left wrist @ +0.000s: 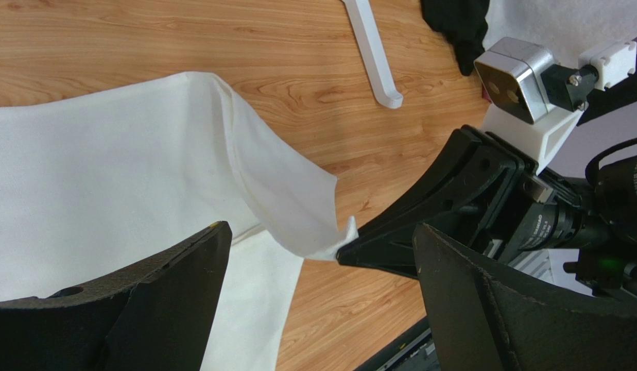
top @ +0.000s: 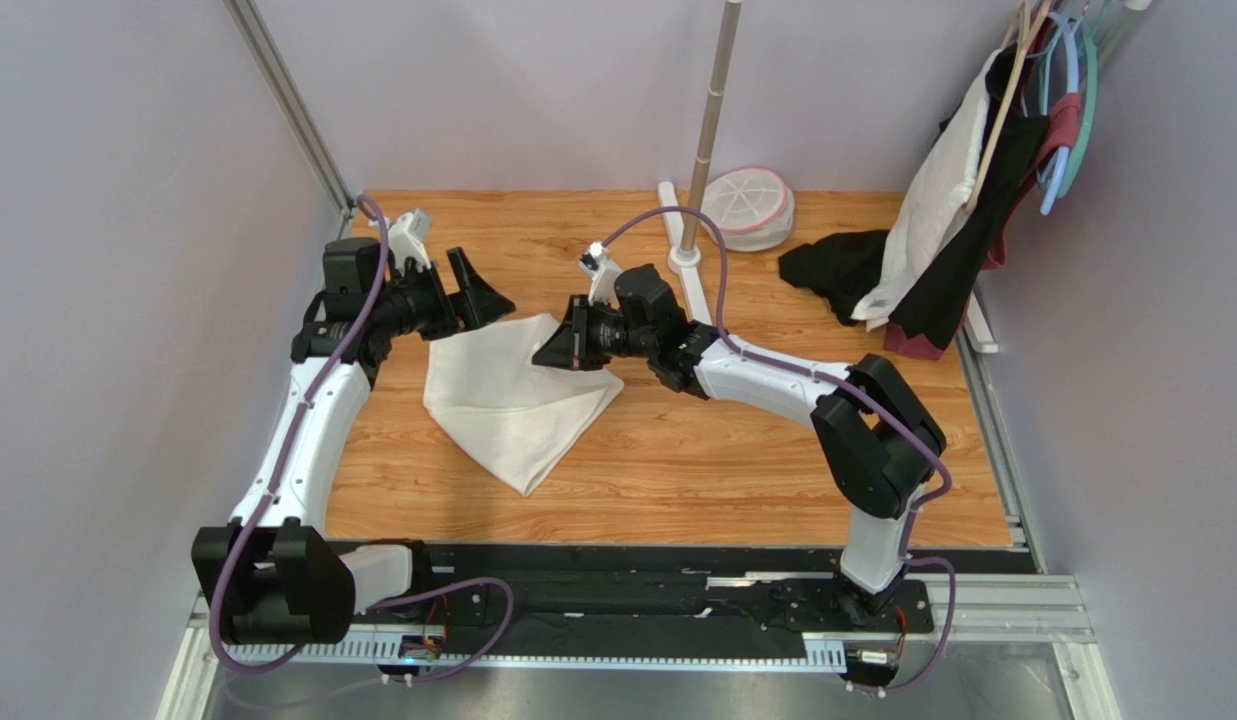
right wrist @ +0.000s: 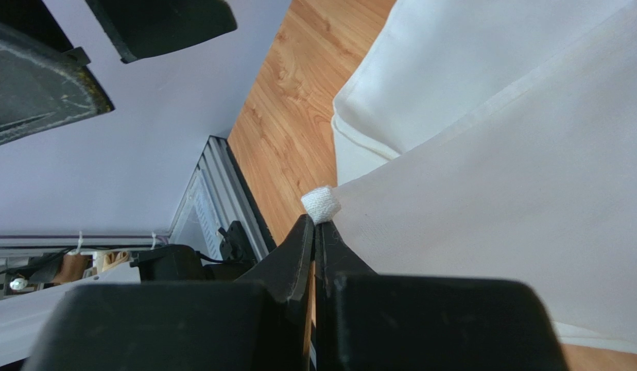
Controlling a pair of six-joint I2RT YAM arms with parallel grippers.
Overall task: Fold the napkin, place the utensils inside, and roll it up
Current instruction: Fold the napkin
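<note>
Closest to the lens, across the bottom of the right wrist view, the right arm's jaws are pressed together with no gap, their black fingers (right wrist: 286,267) meeting on a corner of the napkin.

The bench (top: 699,465) is a wooden top, and the napkin (top: 504,408) lies on its left-centre part, between the two arms. From above it reads as a rough triangle of cream cloth. Its point aims at the near edge and its broad side faces the far edge. Most of it rests flat; only the far-right part is raised off the wood.

The right arm (top: 759,375) reaches in from the right and holds that raised part over the cloth's far-right edge. From the pinch the cloth falls away down and leftward, toward the other arm. The left arm (top: 316,420) hangs over the napkin's far-left edge, and the left arm's jaws are spread wide with nothing between them. They are turned to face the right arm's jaws across the cloth.

The held corner (right wrist: 321,205) is a small white tip poking just past the closed fingertips. In my judgement the fold turns on carrying this corner leftward over the flat layer. The right arm already has it, and the left is nearer to the far-left edge, well placed to pin it.
</note>
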